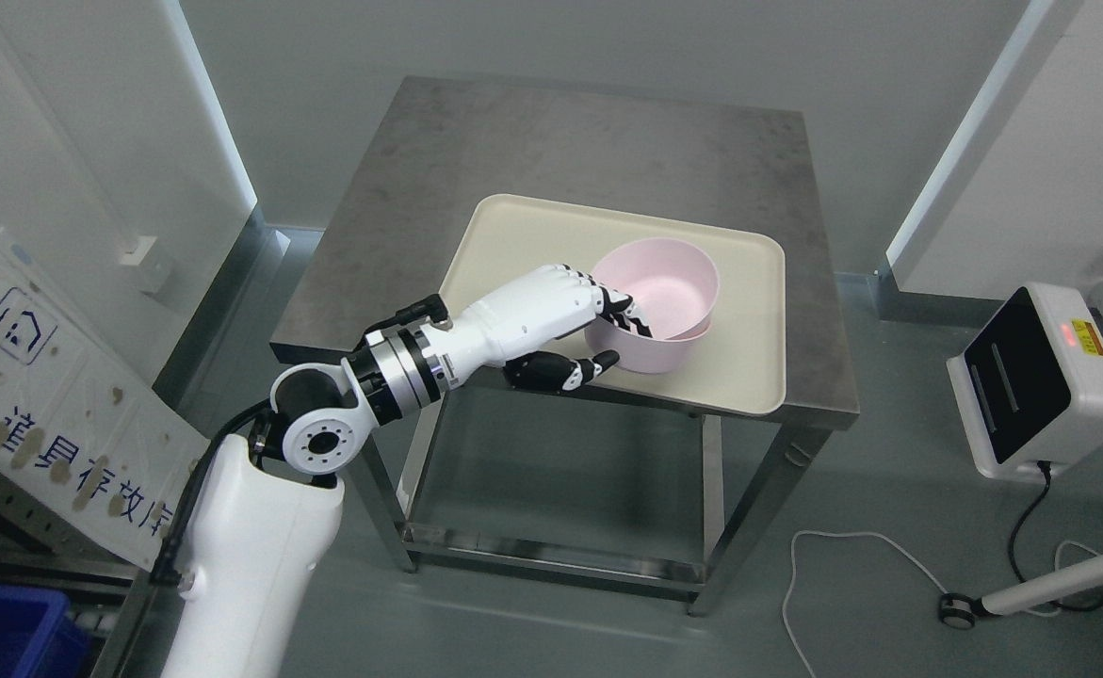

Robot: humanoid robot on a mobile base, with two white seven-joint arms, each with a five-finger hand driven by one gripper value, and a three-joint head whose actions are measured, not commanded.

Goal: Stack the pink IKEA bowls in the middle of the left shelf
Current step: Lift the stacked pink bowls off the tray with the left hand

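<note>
While the left hand [565, 325] reaches in from the lower left of the frame, its fingers [619, 306] hook over the near-left rim of the pink bowls [656, 303] and its thumb [577, 369] presses the outer wall just below, a pinch closed on that rim. Two bowls sit nested, the upper one slightly tilted, on the cream tray [532, 235] at the frame's centre, atop the grey metal table [560, 132]. Because the stack lies directly right of the palm, the coming lift likely turns on this rim grip; no right hand is visible.
</note>
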